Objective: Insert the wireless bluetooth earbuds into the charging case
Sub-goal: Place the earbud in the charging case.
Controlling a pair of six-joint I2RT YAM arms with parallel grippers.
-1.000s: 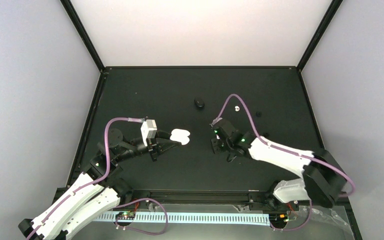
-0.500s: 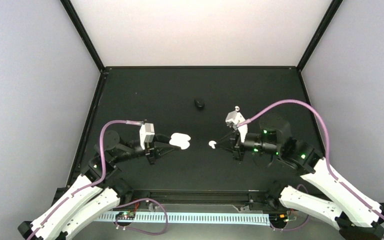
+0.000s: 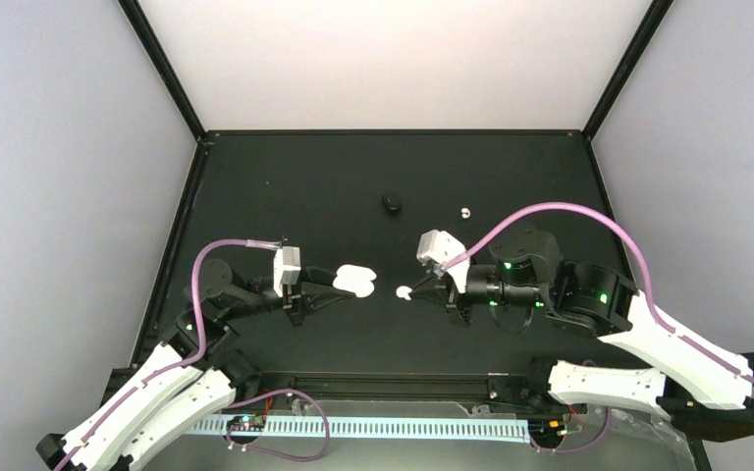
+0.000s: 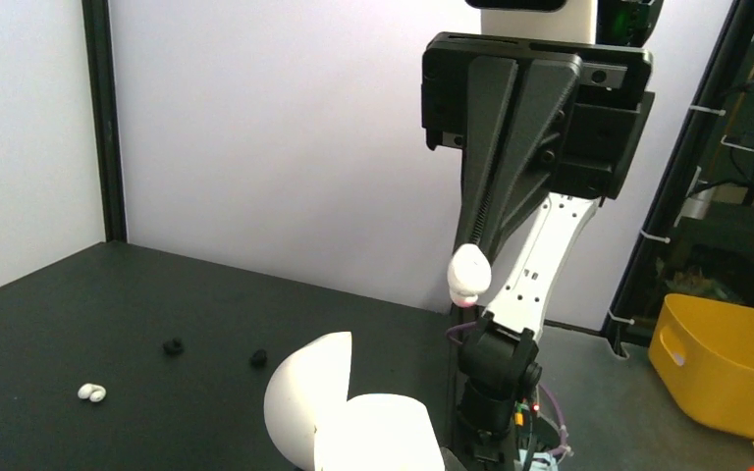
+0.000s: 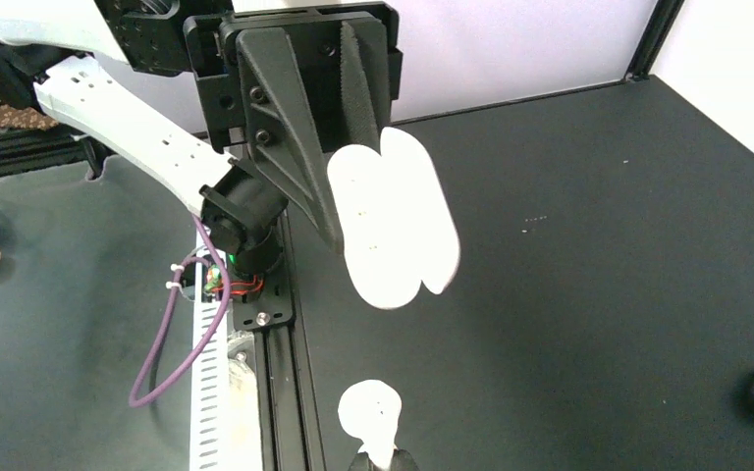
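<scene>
My L fingers [image 5: 304, 167] clamp the open charging case [image 5: 393, 221], R fingers [image 4: 501, 147] pinch an earbud [image 4: 468, 275]; misaligned entry could drop it.

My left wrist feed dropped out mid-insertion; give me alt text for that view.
The right gripper's fingers pinch a white earbud in mid-air, above and slightly right of the open white charging case at the frame's bottom edge, not touching it. A second earbud lies on the black table at far left, near two small black bits.
</scene>
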